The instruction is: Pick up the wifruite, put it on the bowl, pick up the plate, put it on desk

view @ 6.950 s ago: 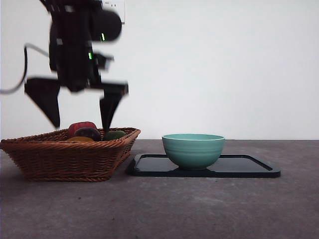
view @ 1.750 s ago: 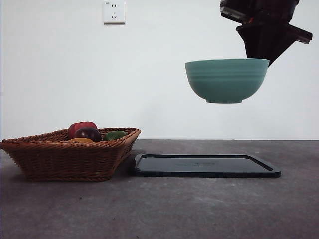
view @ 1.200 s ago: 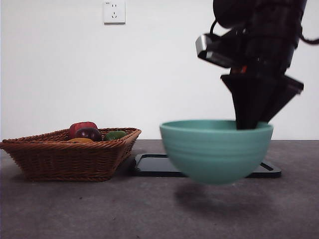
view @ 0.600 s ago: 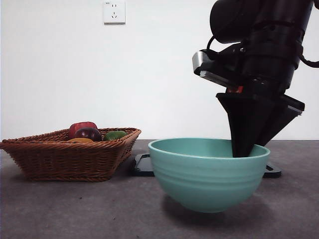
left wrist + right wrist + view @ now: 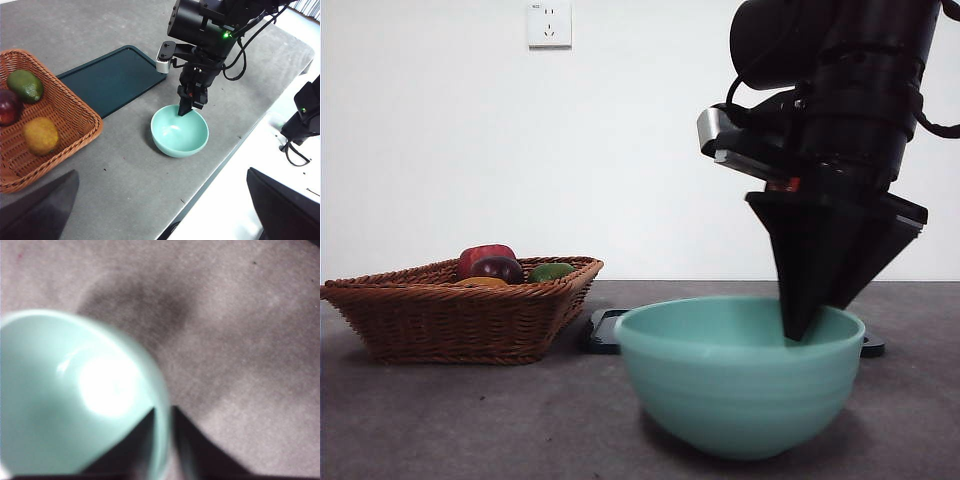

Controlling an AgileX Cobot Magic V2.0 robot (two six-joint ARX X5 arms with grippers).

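The mint-green bowl (image 5: 740, 385) (image 5: 180, 131) (image 5: 60, 400) is down on the desk (image 5: 470, 420) near its front edge, off the plate. My right gripper (image 5: 800, 325) (image 5: 186, 107) (image 5: 162, 440) is shut on the bowl's rim, one jaw inside and one outside. The wifruite (image 5: 41, 136) (image 5: 480, 282) lies in the wicker basket (image 5: 75, 115) (image 5: 450, 320). The plate (image 5: 110, 77) (image 5: 605, 330), a dark flat tray, lies bare on the desk behind the bowl. My left gripper (image 5: 161, 171) hangs high above the desk, open and holding nothing.
Beside the wifruite in the basket lie a green fruit (image 5: 25, 86) (image 5: 550, 271) and a dark red fruit (image 5: 9, 106) (image 5: 496, 268). The desk's front edge (image 5: 220, 165) runs close by the bowl. A wall socket (image 5: 548, 24) is behind.
The arm over the basket has left the front view. The right gripper lifted the bowl off the plate, brought it forward and lowered it to the desk.
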